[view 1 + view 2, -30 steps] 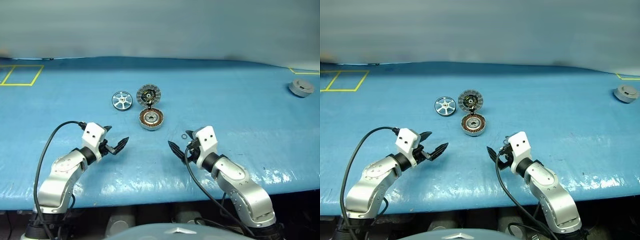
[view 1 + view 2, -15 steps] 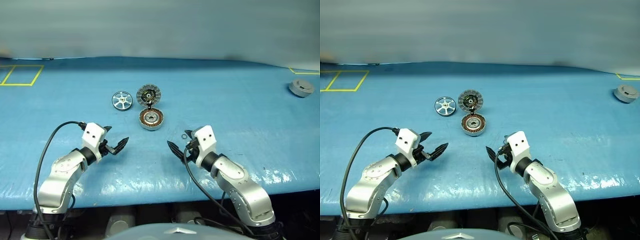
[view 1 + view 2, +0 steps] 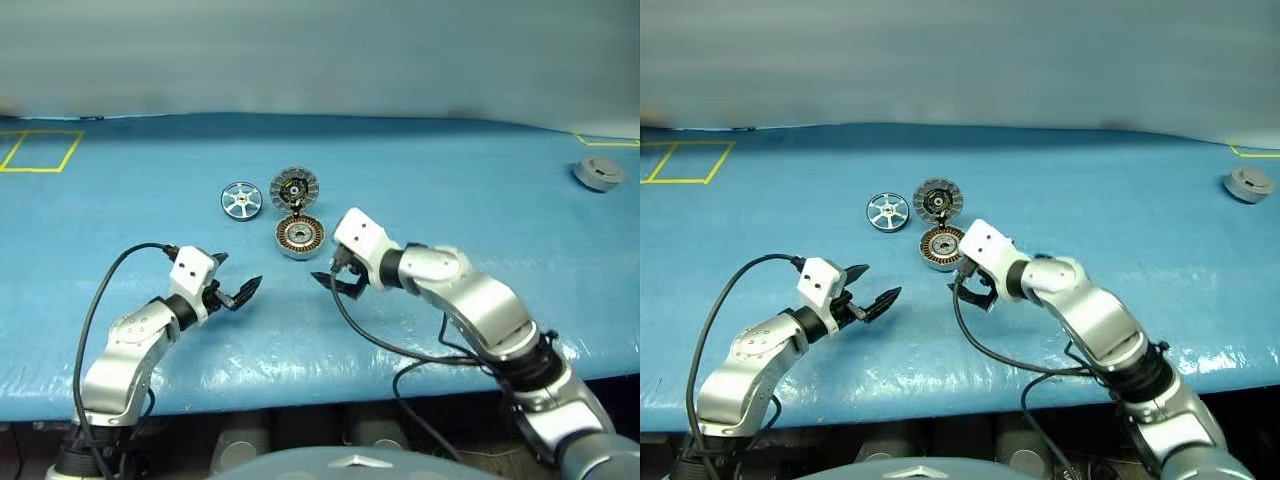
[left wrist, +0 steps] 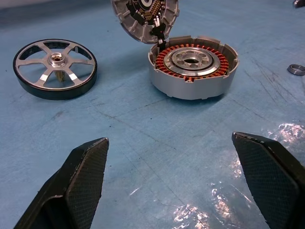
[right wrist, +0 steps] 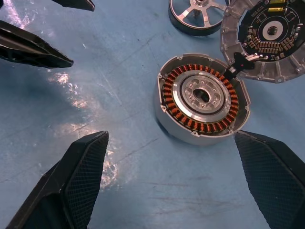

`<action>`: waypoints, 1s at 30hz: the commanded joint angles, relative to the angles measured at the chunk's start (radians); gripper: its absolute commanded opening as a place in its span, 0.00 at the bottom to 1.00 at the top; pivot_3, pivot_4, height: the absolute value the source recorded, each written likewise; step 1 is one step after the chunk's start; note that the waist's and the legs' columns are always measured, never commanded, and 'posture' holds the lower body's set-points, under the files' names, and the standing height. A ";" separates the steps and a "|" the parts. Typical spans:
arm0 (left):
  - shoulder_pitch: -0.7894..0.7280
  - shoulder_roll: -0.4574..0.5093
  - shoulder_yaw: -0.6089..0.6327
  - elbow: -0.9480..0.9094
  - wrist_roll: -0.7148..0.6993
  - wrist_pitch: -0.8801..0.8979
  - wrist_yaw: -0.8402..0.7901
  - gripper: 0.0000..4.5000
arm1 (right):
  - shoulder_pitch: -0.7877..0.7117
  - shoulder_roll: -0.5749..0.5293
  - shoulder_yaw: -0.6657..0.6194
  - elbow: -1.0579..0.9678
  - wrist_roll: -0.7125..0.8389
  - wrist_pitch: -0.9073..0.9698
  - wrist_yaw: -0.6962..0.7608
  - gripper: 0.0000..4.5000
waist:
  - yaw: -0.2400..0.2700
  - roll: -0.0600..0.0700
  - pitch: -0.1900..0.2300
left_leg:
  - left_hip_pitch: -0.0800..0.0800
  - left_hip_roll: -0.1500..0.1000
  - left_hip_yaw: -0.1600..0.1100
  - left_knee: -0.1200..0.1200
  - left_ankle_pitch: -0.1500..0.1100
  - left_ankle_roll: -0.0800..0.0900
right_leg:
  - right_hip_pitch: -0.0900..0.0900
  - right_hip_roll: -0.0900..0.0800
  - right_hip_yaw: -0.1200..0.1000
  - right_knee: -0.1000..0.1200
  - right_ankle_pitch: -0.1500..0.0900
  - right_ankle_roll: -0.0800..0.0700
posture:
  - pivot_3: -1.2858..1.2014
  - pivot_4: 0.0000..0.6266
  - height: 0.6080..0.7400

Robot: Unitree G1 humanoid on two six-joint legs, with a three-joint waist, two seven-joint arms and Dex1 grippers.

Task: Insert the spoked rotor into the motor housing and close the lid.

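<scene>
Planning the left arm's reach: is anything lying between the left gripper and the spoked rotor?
Nothing. In the left wrist view only bare blue table cover lies between the open left gripper and the dark-rimmed, silver-spoked rotor.

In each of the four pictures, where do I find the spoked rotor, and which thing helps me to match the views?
Left eye view: spoked rotor, flat on the blue table, left of the open lid.
Right eye view: same place, left of the lid.
Left wrist view: upper left, beside the motor housing.
Right wrist view: top edge, partly cut off.
Shared landmark: the motor housing with copper windings.
</scene>
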 commanded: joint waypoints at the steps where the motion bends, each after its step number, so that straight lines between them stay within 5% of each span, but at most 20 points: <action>1: 0.015 -0.009 -0.030 -0.019 0.035 -0.060 0.004 1.00 | -0.108 0.023 0.077 0.147 -0.058 -0.063 0.060 0.99 | 0.001 0.000 0.000 | -0.001 0.000 0.000 -0.001 0.000 0.000 | 0.000 0.000 0.000 -0.001 0.000 0.000 | 0.52 0.24 1.00; 9: 0.091 -0.054 -0.035 -0.039 0.052 -0.129 0.032 1.00 | -0.251 0.122 0.145 0.449 -0.146 -0.213 0.158 0.99 | -0.001 0.002 0.001 | -0.006 0.000 0.000 0.000 0.000 0.000 | -0.005 -0.001 0.000 -0.001 0.004 0.007 | 0.52 0.24 1.00; 30: 0.109 -0.078 -0.037 -0.025 0.065 -0.155 0.047 1.00 | -0.327 0.229 0.201 0.734 -0.348 -0.407 0.313 0.99 | -0.003 0.004 0.003 | -0.006 0.000 0.000 0.001 0.000 -0.001 | -0.005 -0.001 -0.002 0.000 0.004 0.007 | 0.52 0.24 1.00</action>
